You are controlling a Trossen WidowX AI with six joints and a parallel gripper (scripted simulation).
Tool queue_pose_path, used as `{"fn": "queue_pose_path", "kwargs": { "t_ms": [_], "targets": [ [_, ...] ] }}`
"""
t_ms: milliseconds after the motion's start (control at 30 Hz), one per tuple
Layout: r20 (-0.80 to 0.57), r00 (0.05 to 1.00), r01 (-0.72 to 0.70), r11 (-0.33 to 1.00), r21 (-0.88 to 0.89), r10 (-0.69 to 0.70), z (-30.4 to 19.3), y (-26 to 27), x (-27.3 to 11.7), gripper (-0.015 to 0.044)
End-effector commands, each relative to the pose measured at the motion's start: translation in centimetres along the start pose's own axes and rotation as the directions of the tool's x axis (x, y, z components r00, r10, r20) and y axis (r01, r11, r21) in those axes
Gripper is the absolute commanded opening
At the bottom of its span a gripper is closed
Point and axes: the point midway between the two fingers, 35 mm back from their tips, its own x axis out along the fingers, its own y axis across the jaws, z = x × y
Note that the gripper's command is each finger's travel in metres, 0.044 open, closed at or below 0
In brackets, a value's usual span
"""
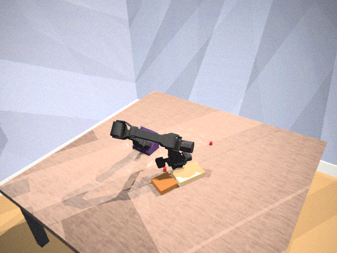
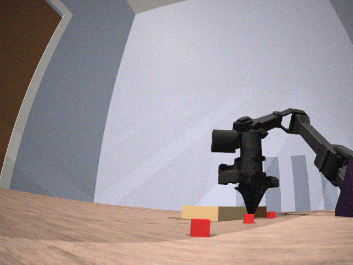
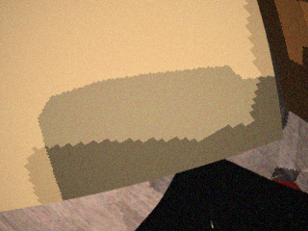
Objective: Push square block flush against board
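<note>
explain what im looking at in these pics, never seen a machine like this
It is one black robot arm on a purple base, with a gripper pointing down at its end.

The top picture looks down on the table from high up. The exterior one looks across it from low down. The wrist one is close up, from beside the gripper.

On the table lie a pale yellow board, an orange block right by one end of it, and small red cubes, three of them visible in the exterior picture.

The gripper is shut and holds nothing. Its tip is down beside the board, which fits the job of pushing the two parts together.
</note>
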Motion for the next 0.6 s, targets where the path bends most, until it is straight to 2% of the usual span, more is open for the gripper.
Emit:
{"fn": "queue_pose_path", "kwargs": {
  "t_ms": [0,200,567],
  "targets": [
    [0.006,1.000,-0.001,1.000,0.007,0.001,0.8,0.1,0.0,0.0000],
    [0.006,1.000,-0.001,1.000,0.007,0.001,1.8,0.3,-0.1,0.0000],
    [0.006,1.000,-0.001,1.000,0.007,0.001,0.4,0.4,0.0,0.0000]
  ]
}}
